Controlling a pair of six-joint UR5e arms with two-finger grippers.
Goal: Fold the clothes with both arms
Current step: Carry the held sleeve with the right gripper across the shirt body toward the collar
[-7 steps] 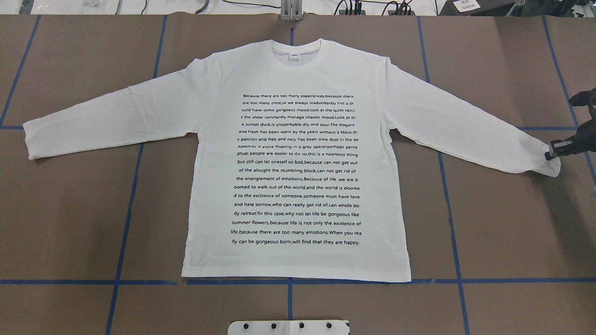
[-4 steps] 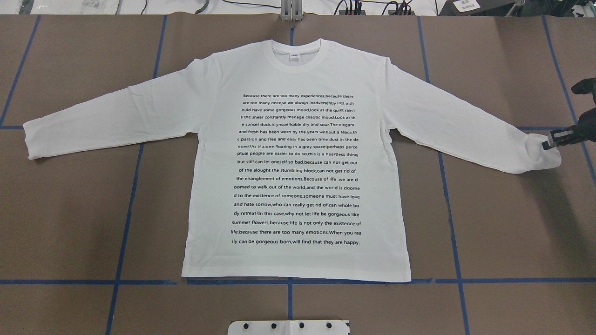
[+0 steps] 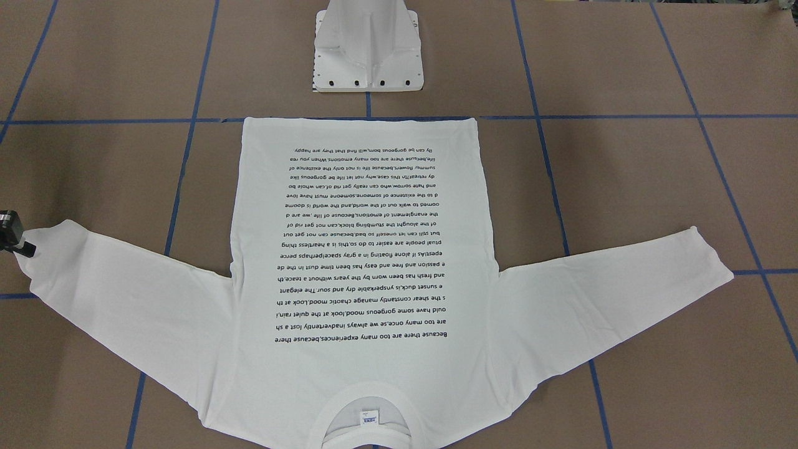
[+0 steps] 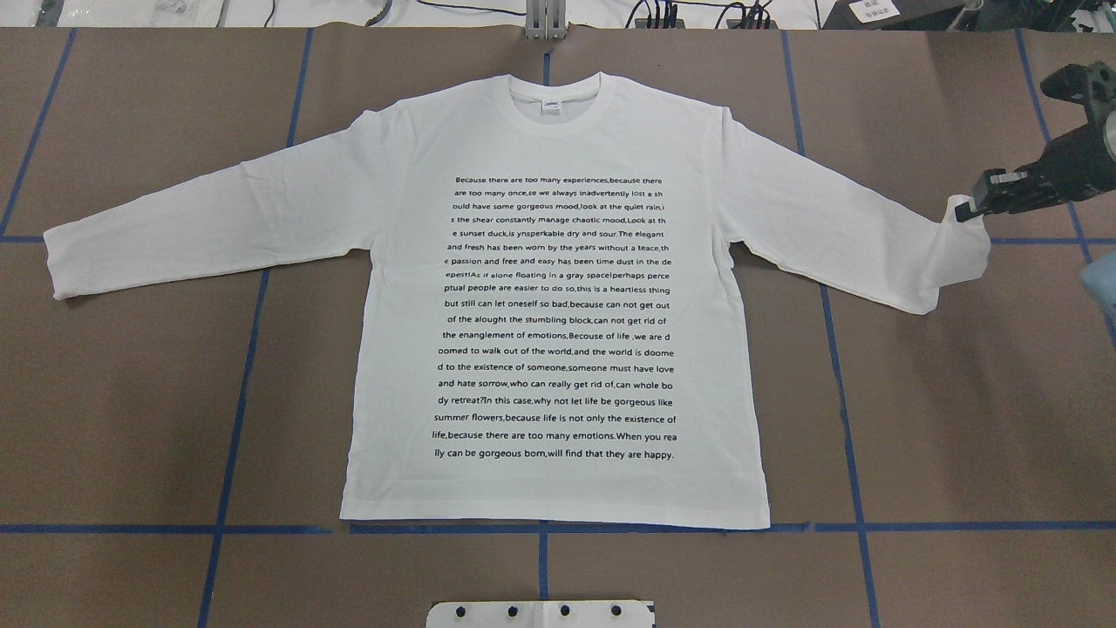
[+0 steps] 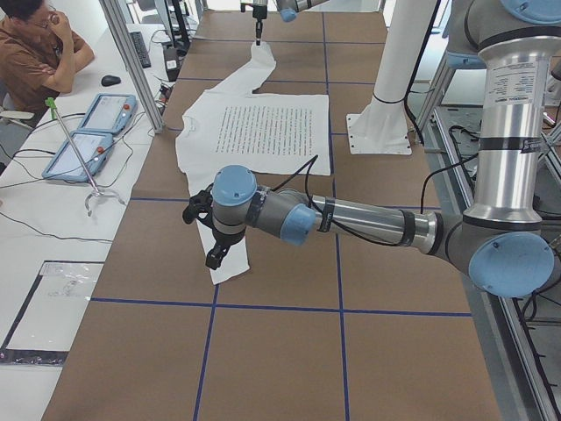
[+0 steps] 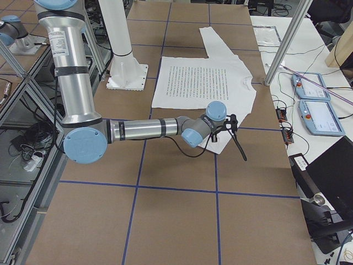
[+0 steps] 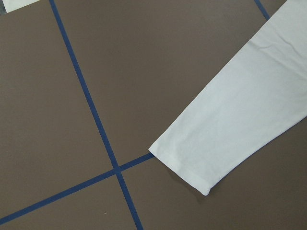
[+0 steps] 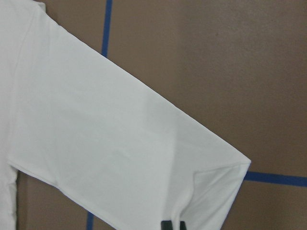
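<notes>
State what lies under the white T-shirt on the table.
Brown table covering with blue tape lines; one line vanishes beneath the T-shirt at the collar and reappears below the hem. Anything else beneath is covered.

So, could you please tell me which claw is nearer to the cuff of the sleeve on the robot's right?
Right. The right claw is shut on that cuff, holding it off the table; the left claw hangs over the opposite cuff, across the whole T-shirt.

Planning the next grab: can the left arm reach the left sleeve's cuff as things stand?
Probably yes: the left gripper hangs close over the left cuff, which lies flat with nothing covering it.
</notes>
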